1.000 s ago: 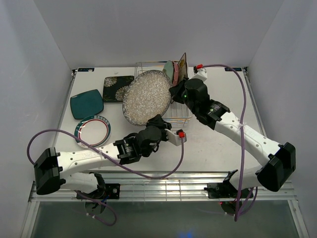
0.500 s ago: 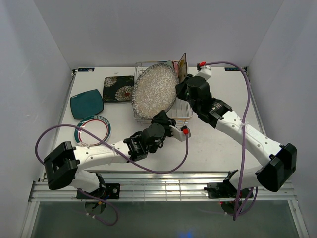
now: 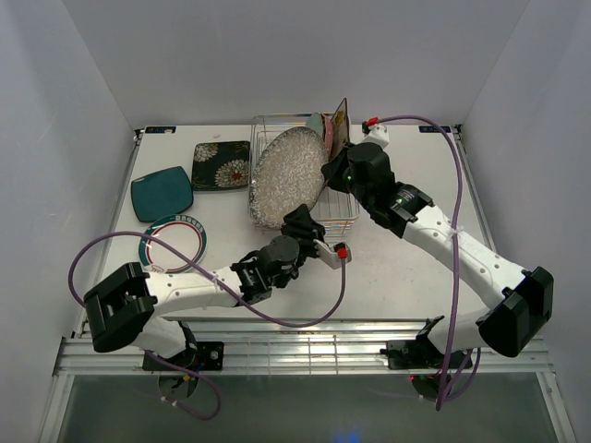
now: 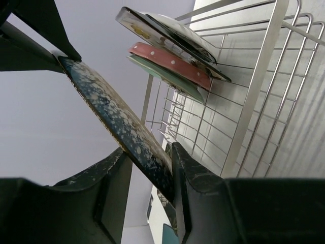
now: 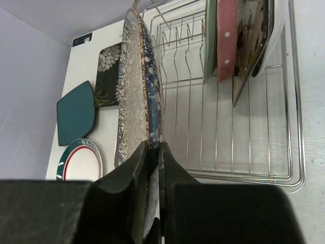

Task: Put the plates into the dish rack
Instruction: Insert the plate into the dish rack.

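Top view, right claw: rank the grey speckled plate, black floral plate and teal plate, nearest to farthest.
1. grey speckled plate: rim pinched in the right claw, held over the dish rack.
2. black floral plate: lying flat, left of the rack.
3. teal plate: flat, farther left still.

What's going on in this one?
Both arms are on the large grey speckled plate, which is held on edge, tilted, over the dish rack. The right gripper is clamped on its rim; the left gripper straddles the rim lower down, grip unclear. Several plates already stand at the rack's far right, including mint green, pink dotted and cream floral ones. A black floral plate, a teal plate and a white teal-rimmed plate lie on the table.
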You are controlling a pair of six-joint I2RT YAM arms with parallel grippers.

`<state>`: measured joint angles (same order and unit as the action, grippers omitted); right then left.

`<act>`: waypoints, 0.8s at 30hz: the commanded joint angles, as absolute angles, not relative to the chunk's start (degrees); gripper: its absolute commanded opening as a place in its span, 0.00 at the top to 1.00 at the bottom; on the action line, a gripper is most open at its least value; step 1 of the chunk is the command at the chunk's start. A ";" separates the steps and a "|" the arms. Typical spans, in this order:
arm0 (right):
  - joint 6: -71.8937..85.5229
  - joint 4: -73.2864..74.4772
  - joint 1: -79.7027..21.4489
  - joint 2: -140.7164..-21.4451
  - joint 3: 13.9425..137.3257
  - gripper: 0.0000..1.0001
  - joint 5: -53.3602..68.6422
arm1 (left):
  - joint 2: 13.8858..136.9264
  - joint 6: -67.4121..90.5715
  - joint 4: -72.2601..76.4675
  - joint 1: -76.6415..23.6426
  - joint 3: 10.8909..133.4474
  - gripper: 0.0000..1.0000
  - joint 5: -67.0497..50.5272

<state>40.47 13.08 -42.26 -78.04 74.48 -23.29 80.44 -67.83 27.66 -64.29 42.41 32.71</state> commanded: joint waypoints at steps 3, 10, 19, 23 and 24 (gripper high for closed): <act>45.35 4.04 -44.47 -73.56 79.45 0.92 -13.27 | 80.60 -70.49 37.09 -62.75 41.22 0.82 30.50; 44.30 4.48 -44.30 -75.14 81.82 0.92 -13.27 | 82.18 -70.05 37.44 -61.70 43.50 0.92 29.88; 41.40 5.54 -44.30 -76.20 85.34 0.92 -15.64 | 85.34 -70.58 37.88 -60.56 47.28 0.93 28.48; 38.15 5.36 -44.30 -76.38 86.57 0.92 -18.36 | 86.83 -69.61 38.23 -59.59 49.30 0.98 26.55; 37.54 5.45 -44.30 -76.64 86.92 0.92 -18.72 | 87.18 -68.57 38.23 -59.33 49.83 1.00 26.02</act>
